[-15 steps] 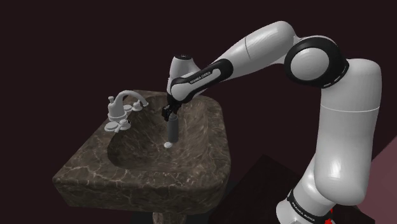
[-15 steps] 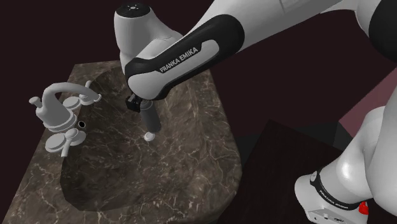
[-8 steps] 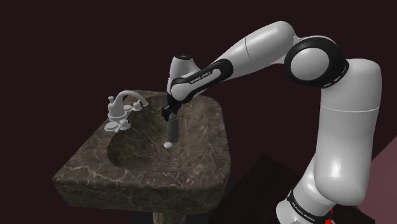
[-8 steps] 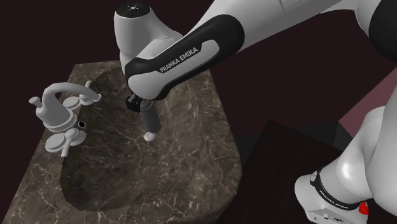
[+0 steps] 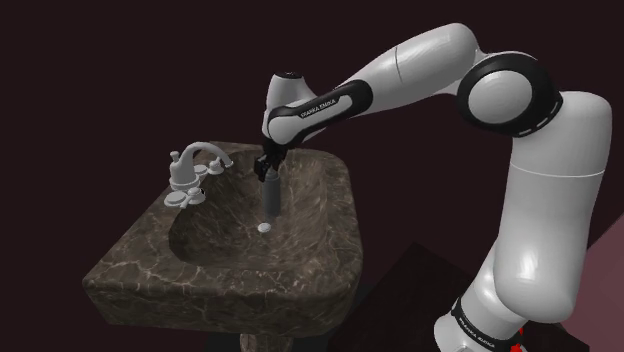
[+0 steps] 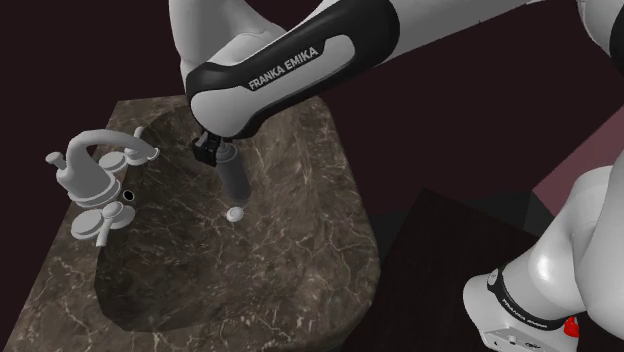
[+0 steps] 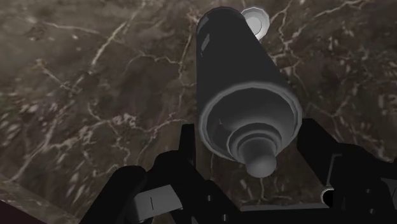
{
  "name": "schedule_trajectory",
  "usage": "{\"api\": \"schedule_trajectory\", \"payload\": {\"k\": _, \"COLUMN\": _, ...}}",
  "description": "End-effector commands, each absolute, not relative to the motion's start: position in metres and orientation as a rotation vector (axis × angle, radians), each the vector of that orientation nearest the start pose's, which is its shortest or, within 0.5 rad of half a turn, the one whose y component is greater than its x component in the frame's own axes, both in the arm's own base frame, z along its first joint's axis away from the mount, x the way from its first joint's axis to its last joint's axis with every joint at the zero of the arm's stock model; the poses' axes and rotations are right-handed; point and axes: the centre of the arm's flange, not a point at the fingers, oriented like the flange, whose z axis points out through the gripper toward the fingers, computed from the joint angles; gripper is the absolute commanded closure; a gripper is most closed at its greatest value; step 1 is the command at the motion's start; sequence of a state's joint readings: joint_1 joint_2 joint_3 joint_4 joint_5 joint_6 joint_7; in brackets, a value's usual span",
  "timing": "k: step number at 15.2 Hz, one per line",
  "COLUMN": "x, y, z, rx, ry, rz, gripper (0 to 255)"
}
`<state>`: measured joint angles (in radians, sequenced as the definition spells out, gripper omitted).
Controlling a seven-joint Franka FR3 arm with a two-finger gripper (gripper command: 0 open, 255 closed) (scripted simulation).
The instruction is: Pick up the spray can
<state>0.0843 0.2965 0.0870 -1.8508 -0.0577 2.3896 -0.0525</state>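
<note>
Raised off the sink basin (image 5: 205, 245), the dark grey spray can (image 5: 269, 197) hangs clasped in the pincer (image 5: 269, 171).

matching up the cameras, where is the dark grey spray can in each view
Shoulder view: the dark grey cylindrical spray can hangs left of centre, over the basin of the dark marbled sink.
Second exterior view: the can is left of centre, under the white arm.
Wrist view: the can is between the fingers of the black gripper, nozzle toward the camera.
Shared landmark: the small white round drain, near the can's base.
</note>
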Motion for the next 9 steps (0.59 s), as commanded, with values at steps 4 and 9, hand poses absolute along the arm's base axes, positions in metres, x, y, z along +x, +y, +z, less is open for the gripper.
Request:
{"api": "schedule_trajectory", "payload": {"k": 4, "x": 0.64, "y": 0.107, "z": 0.416, "rx": -3.098, "ry": -0.396, "rz": -0.383, "gripper": 255}}
{"api": "schedule_trajectory", "payload": {"k": 9, "x": 0.64, "y": 0.107, "z": 0.432, "rx": -3.098, "ry": -0.396, "rz": -0.383, "gripper": 255}}
